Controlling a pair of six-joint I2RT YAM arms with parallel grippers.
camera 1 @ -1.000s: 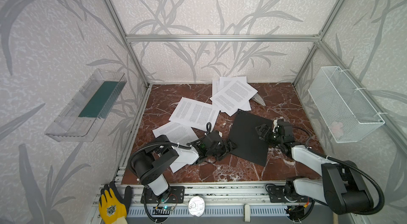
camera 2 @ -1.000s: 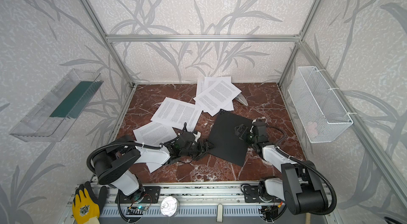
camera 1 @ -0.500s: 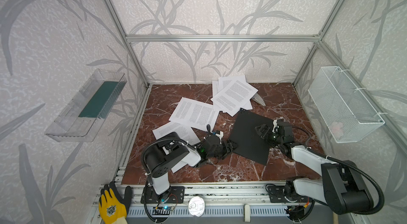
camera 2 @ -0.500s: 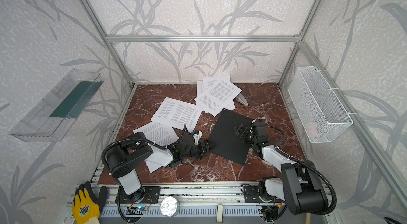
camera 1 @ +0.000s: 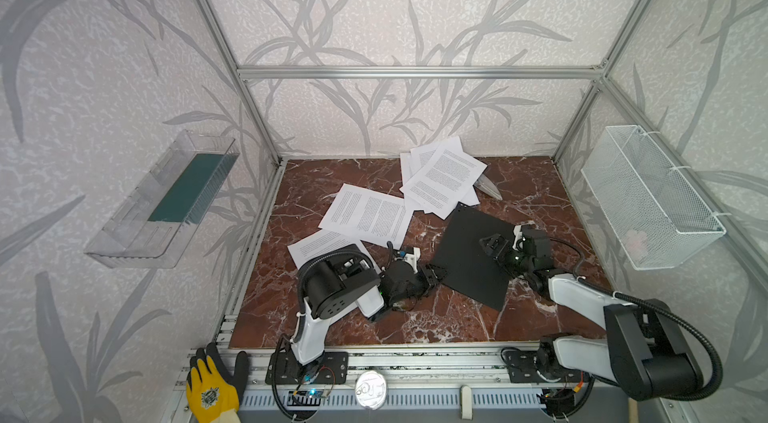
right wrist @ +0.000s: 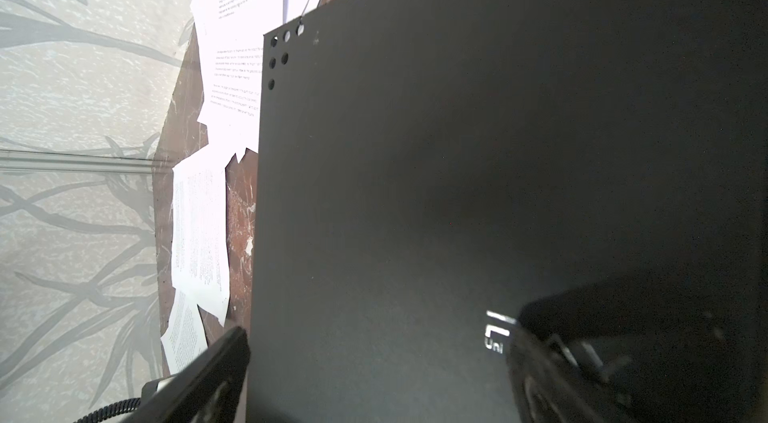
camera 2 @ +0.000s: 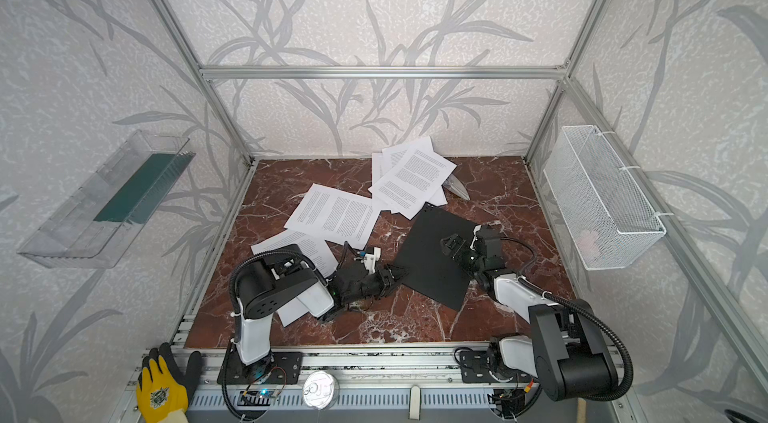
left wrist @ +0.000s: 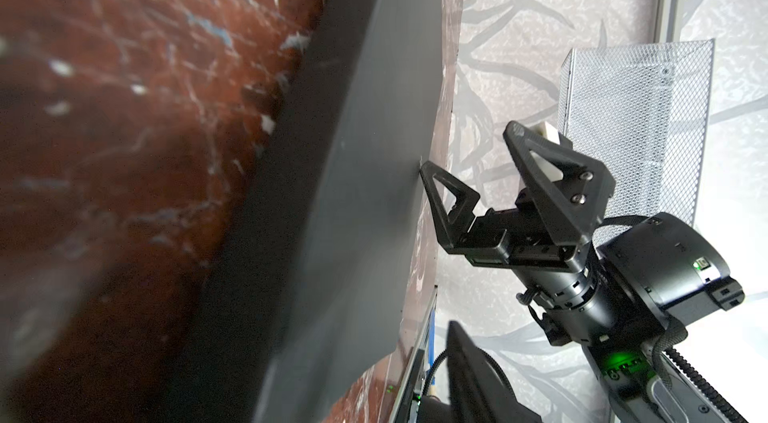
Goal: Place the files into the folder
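The black folder lies closed on the red marble floor, right of centre. My left gripper is low at its near-left corner. One of its fingers shows, standing clear of the folder; the jaws look open around that edge. My right gripper is open over the folder's right part, one fingertip touching the cover. The files, white printed sheets, lie loose behind and left of the folder; one is partly under my left arm.
A clear wall tray holding a dark green pad hangs on the left wall. A white mesh basket hangs on the right wall. A clear plastic piece lies by the back sheets. A yellow glove rests on the front rail.
My left arm has swung its elbow to the right and its gripper has come up to the folder's near-left corner. The right arm has stayed put; the back sheets have shifted and turned a little.
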